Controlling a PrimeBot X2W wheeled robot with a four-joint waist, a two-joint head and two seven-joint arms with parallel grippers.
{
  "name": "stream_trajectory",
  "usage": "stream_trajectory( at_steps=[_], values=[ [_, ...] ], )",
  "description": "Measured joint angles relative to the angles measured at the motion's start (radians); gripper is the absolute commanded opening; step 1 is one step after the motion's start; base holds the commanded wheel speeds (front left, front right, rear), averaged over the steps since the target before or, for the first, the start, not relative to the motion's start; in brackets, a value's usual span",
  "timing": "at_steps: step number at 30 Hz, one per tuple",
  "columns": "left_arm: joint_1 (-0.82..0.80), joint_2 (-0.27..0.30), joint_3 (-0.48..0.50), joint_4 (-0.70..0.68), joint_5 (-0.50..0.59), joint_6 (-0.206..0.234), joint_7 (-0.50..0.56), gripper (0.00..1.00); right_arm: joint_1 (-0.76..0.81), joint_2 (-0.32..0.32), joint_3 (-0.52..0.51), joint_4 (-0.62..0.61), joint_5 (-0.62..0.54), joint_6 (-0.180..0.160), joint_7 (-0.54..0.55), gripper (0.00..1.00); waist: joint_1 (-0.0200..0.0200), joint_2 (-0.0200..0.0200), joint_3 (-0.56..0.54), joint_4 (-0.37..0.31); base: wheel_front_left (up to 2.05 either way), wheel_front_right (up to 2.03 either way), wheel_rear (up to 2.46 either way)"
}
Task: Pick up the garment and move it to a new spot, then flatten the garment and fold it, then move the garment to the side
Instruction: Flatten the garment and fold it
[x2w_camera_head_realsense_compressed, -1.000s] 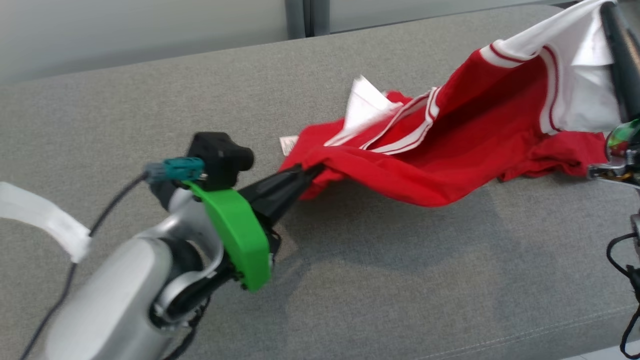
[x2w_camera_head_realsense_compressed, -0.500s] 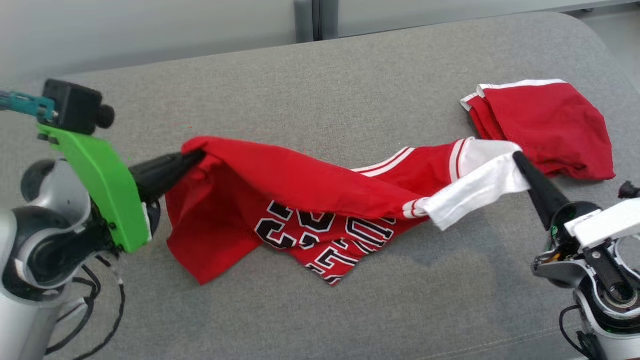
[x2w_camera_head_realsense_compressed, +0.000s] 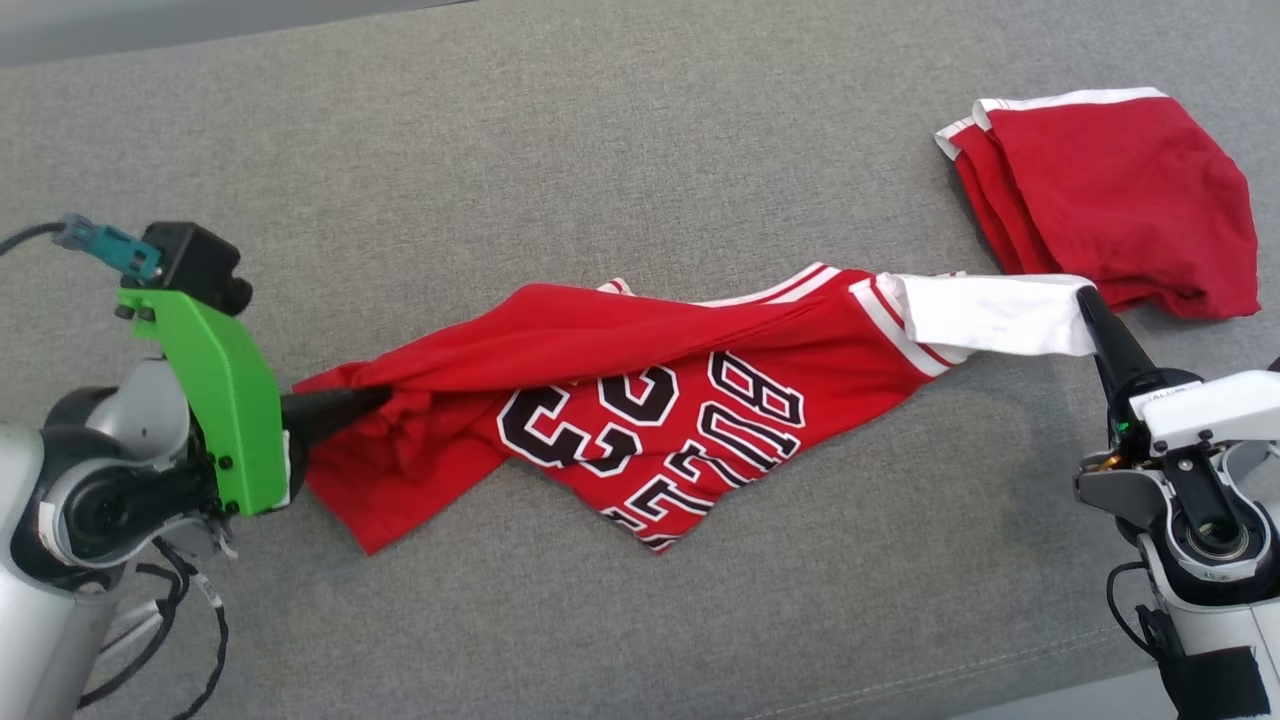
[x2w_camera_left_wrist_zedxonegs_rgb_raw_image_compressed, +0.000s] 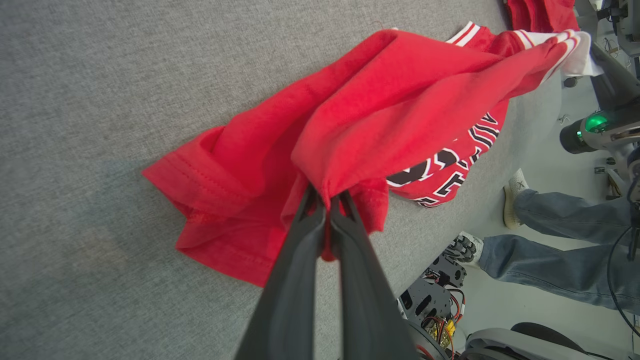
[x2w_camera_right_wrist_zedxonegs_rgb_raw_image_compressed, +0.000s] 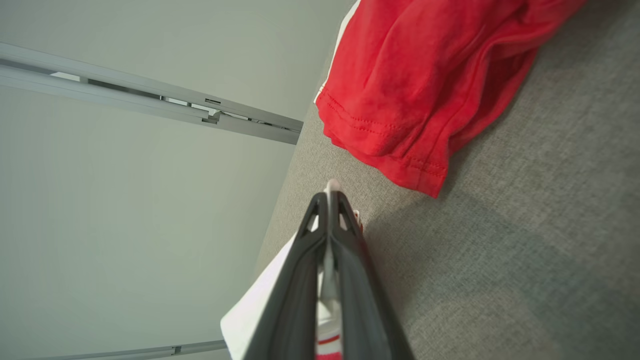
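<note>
Lowered further onto the grey fabric bench (x2w_camera_head_realsense_compressed: 600, 150), the red lettered jersey (x2w_camera_head_realsense_compressed: 640, 400) is stretched between the left tool (x2w_camera_head_realsense_compressed: 380, 395), clamped on its hem, and the right tool (x2w_camera_head_realsense_compressed: 1083, 297), clamped on its white panel; flattening is judged unfinished, folding untouched.

jersey (x2w_camera_head_realsense_compressed: 600, 345) lettering partly under a fold, person's legs (x2w_camera_left_wrist_zedxonegs_rgb_raw_image_compressed: 545, 265) cut off

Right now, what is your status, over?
Left pincer shut on jersey, red end. Right pincer shut on white end. Jersey stretched between, middle on cushion. Second red garment close by right pincer.
</note>
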Motion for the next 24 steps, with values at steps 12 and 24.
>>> stream_trajectory(
  at_steps=[12, 24],
  values=[
    [-0.128, 0.028, 0.028, 0.06, 0.087, 0.023, 0.007, 1.0, -0.113, 0.079, 0.071, 0.031, -0.039, 0.0, -0.006, 0.0, 0.0, 0.0, 0.061, -0.024, 0.0, 0.0, 0.0],
    [-0.194, 0.053, 0.049, 0.117, 0.18, -0.006, -0.072, 1.0, -0.155, 0.094, 0.065, 0.088, -0.058, 0.0, -0.026, 0.0, 0.0, 0.0, 0.111, -0.034, 0.0, 0.0, 0.0]
  ],
)
